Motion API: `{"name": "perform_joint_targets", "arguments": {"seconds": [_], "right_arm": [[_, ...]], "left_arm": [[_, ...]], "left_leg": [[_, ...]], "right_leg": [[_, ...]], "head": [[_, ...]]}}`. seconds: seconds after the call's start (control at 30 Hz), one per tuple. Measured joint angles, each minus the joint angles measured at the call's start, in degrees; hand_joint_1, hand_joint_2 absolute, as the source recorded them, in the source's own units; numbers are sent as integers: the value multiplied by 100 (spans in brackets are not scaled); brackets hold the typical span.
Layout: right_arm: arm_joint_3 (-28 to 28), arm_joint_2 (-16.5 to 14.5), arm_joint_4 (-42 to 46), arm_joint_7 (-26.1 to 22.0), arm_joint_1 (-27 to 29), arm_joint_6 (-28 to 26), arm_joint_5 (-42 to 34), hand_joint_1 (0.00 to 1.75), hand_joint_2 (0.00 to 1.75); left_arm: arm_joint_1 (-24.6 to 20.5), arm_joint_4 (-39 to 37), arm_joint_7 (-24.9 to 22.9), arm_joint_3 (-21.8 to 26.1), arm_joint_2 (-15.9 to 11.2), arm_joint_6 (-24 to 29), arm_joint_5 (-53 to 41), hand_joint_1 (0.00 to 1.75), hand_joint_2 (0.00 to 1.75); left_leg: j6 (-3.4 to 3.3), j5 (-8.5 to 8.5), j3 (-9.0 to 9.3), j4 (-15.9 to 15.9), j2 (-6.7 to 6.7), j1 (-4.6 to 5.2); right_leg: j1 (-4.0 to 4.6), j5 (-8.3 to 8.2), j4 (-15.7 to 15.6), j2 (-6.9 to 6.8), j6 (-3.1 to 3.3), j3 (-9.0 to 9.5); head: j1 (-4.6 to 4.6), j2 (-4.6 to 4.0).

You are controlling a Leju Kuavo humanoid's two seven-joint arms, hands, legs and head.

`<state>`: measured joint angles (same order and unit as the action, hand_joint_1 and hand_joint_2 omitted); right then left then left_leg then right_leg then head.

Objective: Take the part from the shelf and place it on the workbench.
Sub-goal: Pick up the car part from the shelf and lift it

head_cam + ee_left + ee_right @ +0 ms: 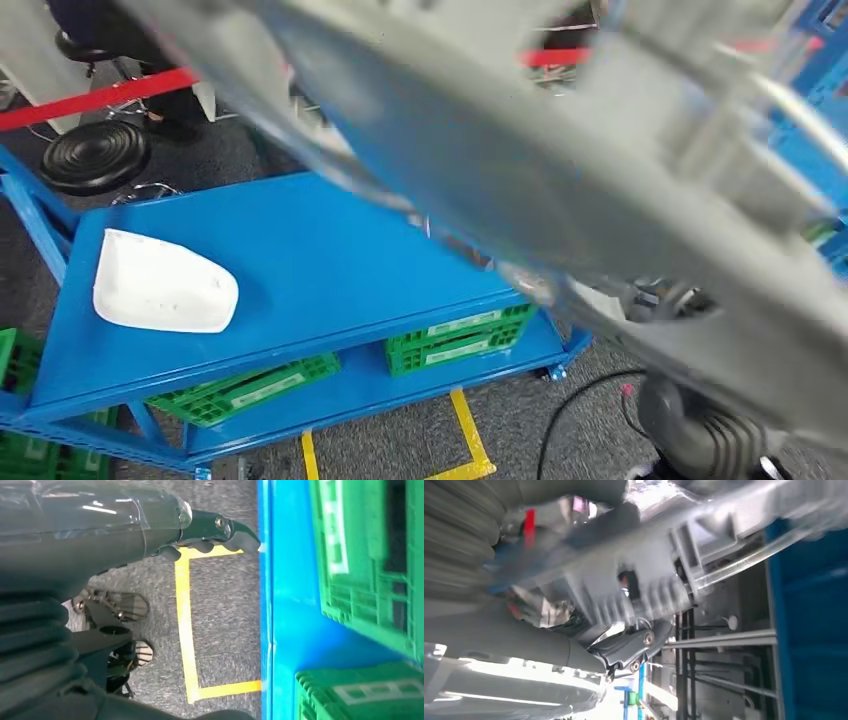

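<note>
While the right hand (pixel 624 645) carries it, the grey part (pixel 560 150) sits high and close to the head camera, blurred and spanning most of that view above the blue shelf unit (pixel 300 250). From the right wrist, the same part (pixel 649 580) lies against the hand, with a dark finger curled beneath its ribbed edge; the hand grips the part, though the exact contact points are hidden by blur.

Handling judgement: the part appears to be a rigid moulded or cast piece, with fins, a box-like recess and a thin rim. It looks stiff rather than soft, and fairly large for one hand, so it probably carries some leverage at its far end. The smooth grey faces look liable to slip; the ribbed section near the recess offers the better purchase, and that is where the hand appears to hold it. Thin flanges at the edge seem the likeliest points of damage on set-down.

Orientation: in the head view, the long axis runs diagonally, from upper left towards lower right, with the broad face tilted towards the camera. Which end leads cannot be told.

Left hand (pixel 210 530): hanging beside the lower shelf, near the green crates (pixel 370 560), over grey floor with yellow tape (pixel 187 630). Its fingers are partly curled and hold nothing; none touches the shelf edge.

A white moulded cover (pixel 160 285) rests on the top shelf, well apart from the carried part.
</note>
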<state>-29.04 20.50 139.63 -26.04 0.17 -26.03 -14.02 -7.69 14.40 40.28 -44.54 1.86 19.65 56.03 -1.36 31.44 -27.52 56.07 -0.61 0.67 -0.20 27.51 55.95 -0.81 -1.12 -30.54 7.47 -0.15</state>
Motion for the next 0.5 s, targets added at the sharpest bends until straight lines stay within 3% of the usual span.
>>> {"name": "perform_joint_targets", "arguments": {"seconds": [0.17,0.3,0.5], "right_arm": [[80,-43,350,-47,264,155,-205,175,175],[126,-82,486,-47,349,208,-280,175,175],[197,-107,600,-36,401,265,-347,175,175]], "left_arm": [[16,85,0,4,-22,-88,-301,0,0],[33,85,0,9,-18,-172,-362,0,175],[44,81,0,9,3,-248,-392,0,175]], "left_leg": [[-2,2,-13,0,35,0],[-4,4,-14,0,50,-1],[-3,4,-15,0,61,-3]], "right_leg": [[0,-2,-1,13,-1,-8],[2,-2,-1,21,-1,-14],[4,-1,1,24,0,-21]], "head": [[-151,2],[-221,2],[-315,2]]}}
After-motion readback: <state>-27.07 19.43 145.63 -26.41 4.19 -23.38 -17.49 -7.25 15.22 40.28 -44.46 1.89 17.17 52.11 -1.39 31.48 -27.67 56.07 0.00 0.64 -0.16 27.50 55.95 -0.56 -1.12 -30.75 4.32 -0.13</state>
